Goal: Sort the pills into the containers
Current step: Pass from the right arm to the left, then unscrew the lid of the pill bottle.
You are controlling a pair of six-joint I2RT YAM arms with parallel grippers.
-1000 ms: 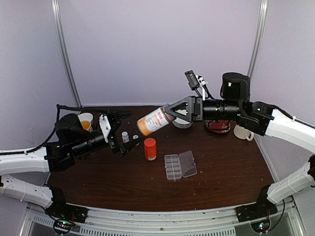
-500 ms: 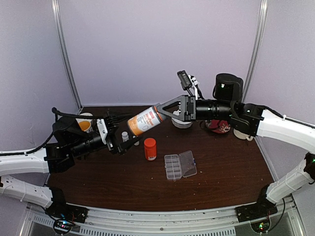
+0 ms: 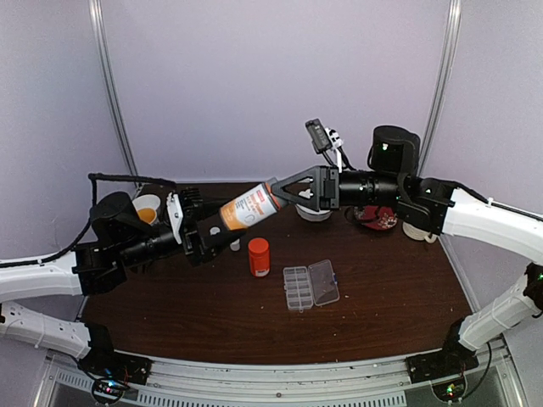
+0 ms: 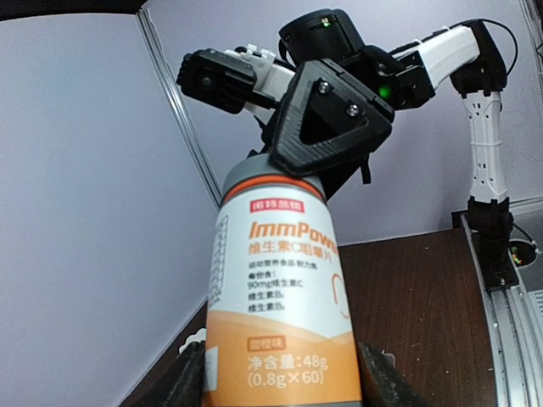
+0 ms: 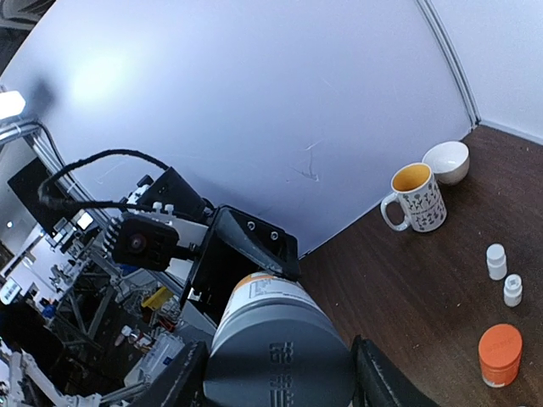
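A white-and-orange bottle (image 3: 248,209) with a grey cap hangs tilted in the air above the table's back left. My right gripper (image 3: 273,195) is shut on its grey cap end (image 5: 280,360). My left gripper (image 3: 219,227) has its fingers (image 4: 191,377) pressed against both sides of the orange base (image 4: 284,339), shut on it. The clear organizer box (image 3: 297,288), the containers, lies on the table with its lid (image 3: 324,282) open, in front of my right gripper. No pills show in any view.
An orange-capped bottle (image 3: 259,256) stands just below the held bottle. Two tiny white bottles (image 5: 496,261) stand near it. A patterned mug (image 3: 148,208) sits at the back left, a white bowl (image 5: 447,161) behind, and a red dish (image 3: 377,219) and a white mug (image 3: 417,229) at the back right.
My right gripper carried the bottle leftward. My left gripper rose to meet the bottle's base and closed its fingers onto it.
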